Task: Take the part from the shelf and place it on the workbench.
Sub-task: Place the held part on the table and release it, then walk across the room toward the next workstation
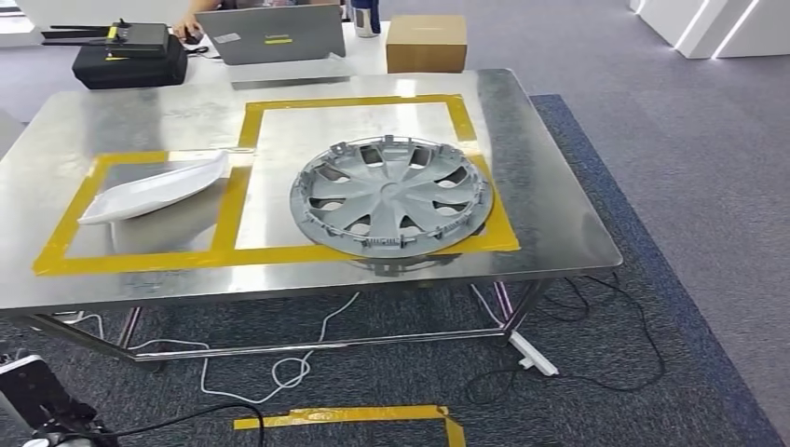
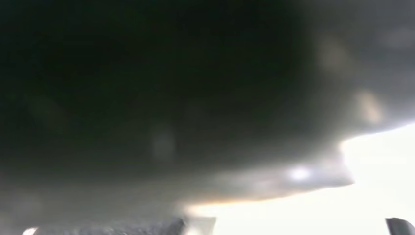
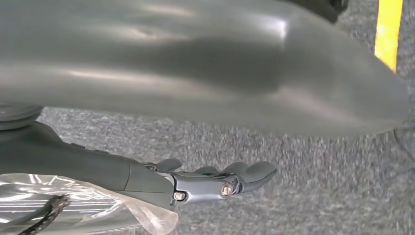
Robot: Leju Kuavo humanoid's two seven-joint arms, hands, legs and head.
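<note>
A round grey plastic wheel cover [image 1: 391, 197] is lying flat, hollow side up, inside the larger yellow-taped square [image 1: 363, 102] on the shiny steel desk [image 1: 559, 223]. Just beside the wheel cover, on the head view's left, a white curved plastic part [image 1: 154, 190] is resting in the smaller taped frame. Both seem to be sitting where parts get placed, so the next part probably has to come from a shelf away from this desk.

The right robot hand [image 3: 222, 182] is hanging low over grey carpet [image 3: 313, 186], well apart from the wheel cover and below desk level; its dark fingers [image 3: 254, 171] are lying nearly straight and close together, holding and touching nothing. The left wrist view is dark and blurred, so I cannot tell how the left robot hand stands. Neither arm is visibly nearer the wheel cover.
</note>
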